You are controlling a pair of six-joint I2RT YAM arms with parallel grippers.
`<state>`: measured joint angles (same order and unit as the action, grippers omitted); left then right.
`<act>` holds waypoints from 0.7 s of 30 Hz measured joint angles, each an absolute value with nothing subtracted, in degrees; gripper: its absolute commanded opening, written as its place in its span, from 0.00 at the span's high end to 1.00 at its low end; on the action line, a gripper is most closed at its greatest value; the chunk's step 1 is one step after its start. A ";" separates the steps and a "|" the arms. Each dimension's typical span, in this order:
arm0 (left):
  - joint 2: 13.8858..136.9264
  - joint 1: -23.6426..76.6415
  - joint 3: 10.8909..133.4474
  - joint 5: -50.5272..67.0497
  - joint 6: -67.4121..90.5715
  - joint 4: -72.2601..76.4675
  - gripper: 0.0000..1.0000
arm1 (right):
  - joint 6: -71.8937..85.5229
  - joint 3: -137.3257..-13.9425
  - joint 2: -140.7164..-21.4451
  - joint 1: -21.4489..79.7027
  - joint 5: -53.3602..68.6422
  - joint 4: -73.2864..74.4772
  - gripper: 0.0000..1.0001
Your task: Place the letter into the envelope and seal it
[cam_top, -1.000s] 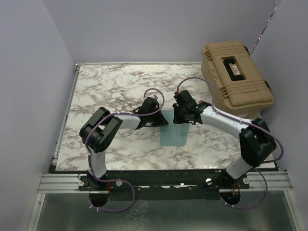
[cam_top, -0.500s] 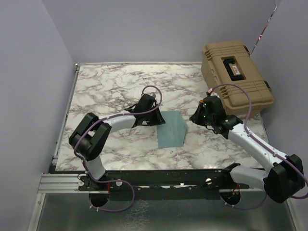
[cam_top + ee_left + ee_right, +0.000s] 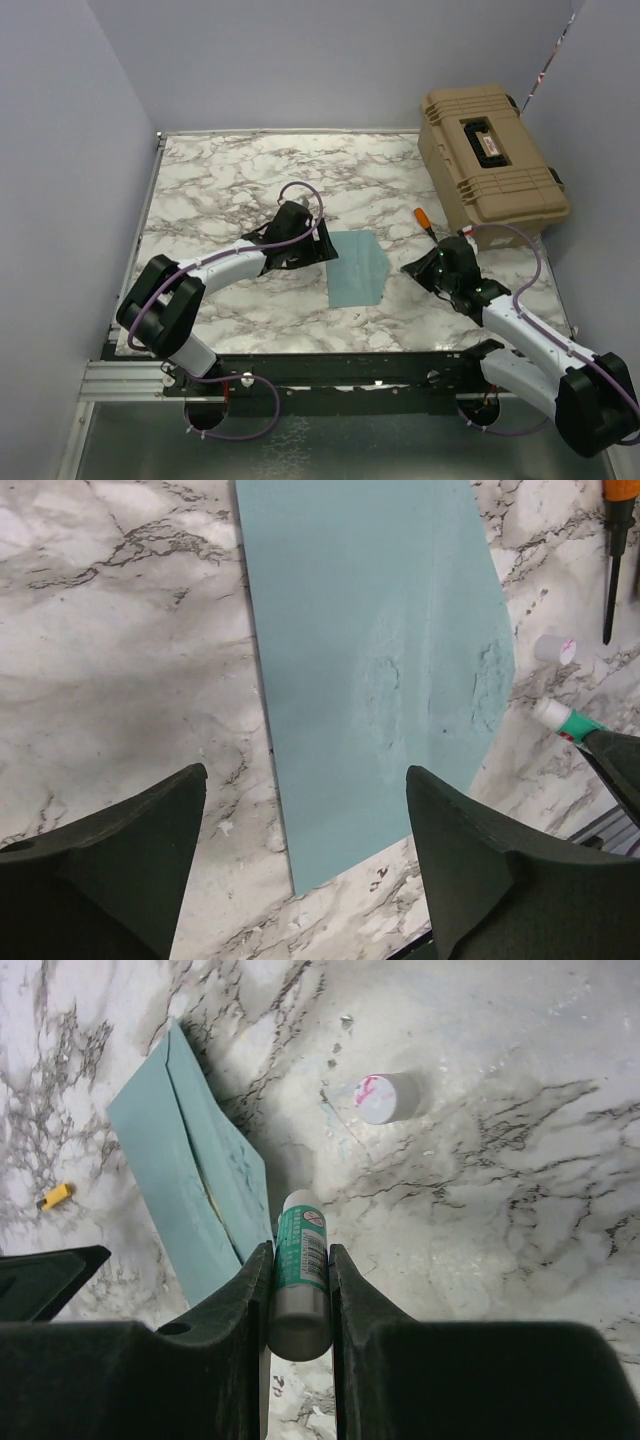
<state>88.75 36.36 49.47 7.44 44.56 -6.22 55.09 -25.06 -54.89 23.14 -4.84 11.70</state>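
Right claw (image 3: 300,1252) clamps a glue stick (image 3: 300,1280), its base showing between fingers (image 3: 240,1305).

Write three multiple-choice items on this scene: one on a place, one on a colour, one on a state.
1. The tan case sits at the:
A) near left
B) far right
C) centre

2. The envelope is:
A) teal-blue
B) cream
C) red

3. The right tool is:
A) open and empty
B) out of view
C) shut on the glue stick

Answers:
1 B: the top view shows it by the far right corner.
2 A: every view shows teal-blue paper.
3 C: the right wrist view shows it clamped on the stick.
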 measured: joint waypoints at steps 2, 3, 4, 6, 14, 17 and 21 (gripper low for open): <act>88.60 36.34 48.99 6.96 44.64 -6.42 0.14 | 56.93 -22.39 -54.17 22.24 -4.60 8.95 0.92; 88.49 36.34 48.90 6.87 44.71 -6.57 0.12 | 57.54 -21.39 -53.91 21.96 -4.58 7.49 0.90; 88.38 36.34 48.80 6.79 44.71 -6.61 0.11 | 58.17 -20.49 -53.71 21.69 -4.56 5.85 0.88; 88.18 36.34 48.73 6.76 44.75 -6.61 0.02 | 59.31 -19.00 -53.56 21.26 -4.36 2.13 0.83; 88.07 36.34 48.62 6.81 44.75 -6.59 0.02 | 61.69 -12.34 -58.39 20.51 -2.83 -12.95 0.73; 88.07 36.34 48.60 6.83 44.77 -6.61 0.06 | 62.06 -10.22 -60.95 19.99 -2.50 -16.88 0.64; 88.09 36.34 48.60 7.01 44.80 -6.61 0.10 | 62.13 -9.93 -61.84 19.62 -2.35 -18.87 0.37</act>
<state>88.09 36.34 48.60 7.01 44.80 -6.61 62.13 -9.93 -61.84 19.62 -2.35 -18.87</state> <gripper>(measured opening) 0.931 0.448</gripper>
